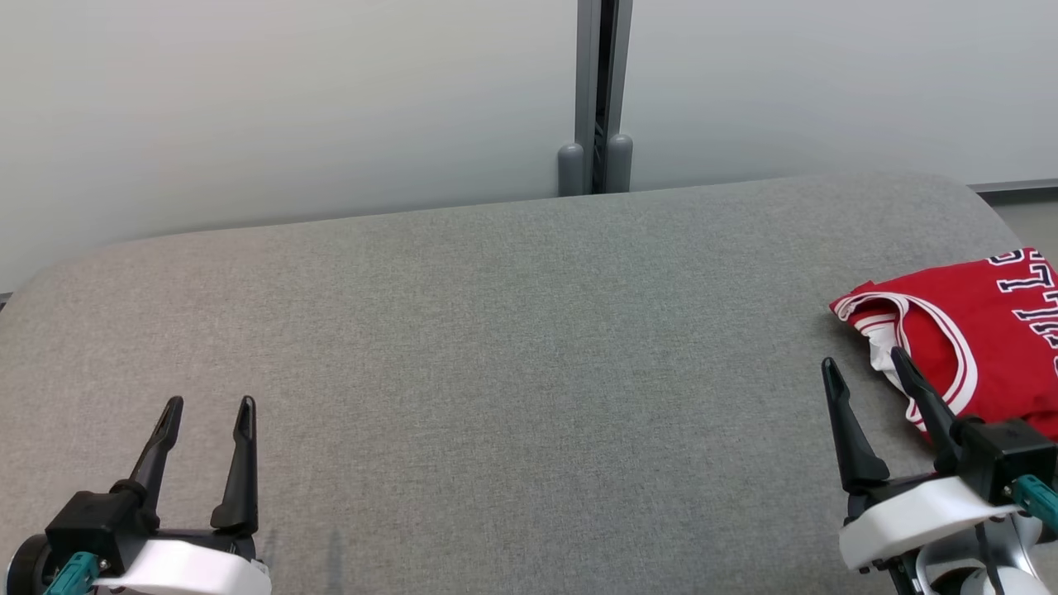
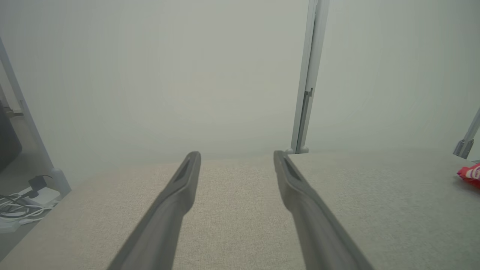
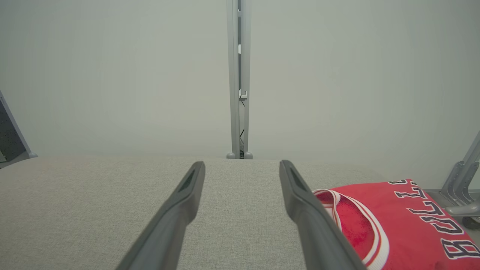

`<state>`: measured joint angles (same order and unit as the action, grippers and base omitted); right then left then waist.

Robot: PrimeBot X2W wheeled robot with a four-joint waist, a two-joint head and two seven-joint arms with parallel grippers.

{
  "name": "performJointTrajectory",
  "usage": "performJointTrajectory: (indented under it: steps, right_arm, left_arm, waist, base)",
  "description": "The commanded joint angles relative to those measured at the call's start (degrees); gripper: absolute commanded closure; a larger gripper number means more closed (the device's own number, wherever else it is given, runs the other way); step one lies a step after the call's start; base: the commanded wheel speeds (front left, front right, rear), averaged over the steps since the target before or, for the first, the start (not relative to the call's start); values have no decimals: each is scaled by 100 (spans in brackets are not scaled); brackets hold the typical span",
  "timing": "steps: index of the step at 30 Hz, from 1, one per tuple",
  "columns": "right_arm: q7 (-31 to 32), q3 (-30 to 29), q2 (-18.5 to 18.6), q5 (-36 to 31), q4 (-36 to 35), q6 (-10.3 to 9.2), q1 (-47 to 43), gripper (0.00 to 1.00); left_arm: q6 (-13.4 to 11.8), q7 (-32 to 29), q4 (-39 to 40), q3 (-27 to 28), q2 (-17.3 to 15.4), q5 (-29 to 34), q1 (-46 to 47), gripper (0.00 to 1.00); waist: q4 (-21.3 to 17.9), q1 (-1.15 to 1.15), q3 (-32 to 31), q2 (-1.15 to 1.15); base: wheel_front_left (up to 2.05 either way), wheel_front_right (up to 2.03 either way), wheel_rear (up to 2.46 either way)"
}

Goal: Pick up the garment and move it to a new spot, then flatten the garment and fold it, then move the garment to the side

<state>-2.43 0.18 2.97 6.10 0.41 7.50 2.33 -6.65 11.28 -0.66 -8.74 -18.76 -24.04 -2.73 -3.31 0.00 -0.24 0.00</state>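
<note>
Currently, a red sleeveless jersey (image 1: 984, 330) of soft knit, with white-and-dark trim and dark lettering, is being carried by the grey fabric-covered tabletop (image 1: 512, 347) at its right edge. It is gathered into a compact, layered bundle, with a trimmed opening turned toward the tabletop's centre.

The left gripper (image 1: 210, 405) is being held over the near left part of the tabletop, well apart from the jersey, with its jaws spread wide and nothing between them. The right gripper (image 1: 863, 360) is being held just beside the jersey's near left side, its jaws likewise spread fully and empty. One finger is being seen across the white trim in the head view, though contact cannot be told.

The jersey is being judged light, limp and somewhat slick. It is likely to sag, unfold and trail if lifted by one point, and a single layer may be pulled out of a shallow pinch. A hold is being suggested at the banded trim of the opening or at the shoulder straps, where the cloth is doubled and firmer. Two spread pinches are being preferred, so that the fabric is being lifted evenly.
</note>
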Motion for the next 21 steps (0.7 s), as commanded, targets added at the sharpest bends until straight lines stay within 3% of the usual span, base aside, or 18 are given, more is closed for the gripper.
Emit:
performJointTrajectory:
  steps: [1, 21]
  right_arm:
    - [36, -32, 7, 2, -41, -2, -98, 0]
    - [140, -118, 3, 19, -176, -2, -351, 0]
  left_arm:
    - [-42, -5, 17, 10, -30, -7, -61, 0]
    - [-153, -157, 84, -18, -95, -99, -253, 0]
  waist:
    - [26, 0, -45, 0]
    - [102, 0, -173, 0]
  base:
    - [0, 0, 0]
    - [0, 0, 0]
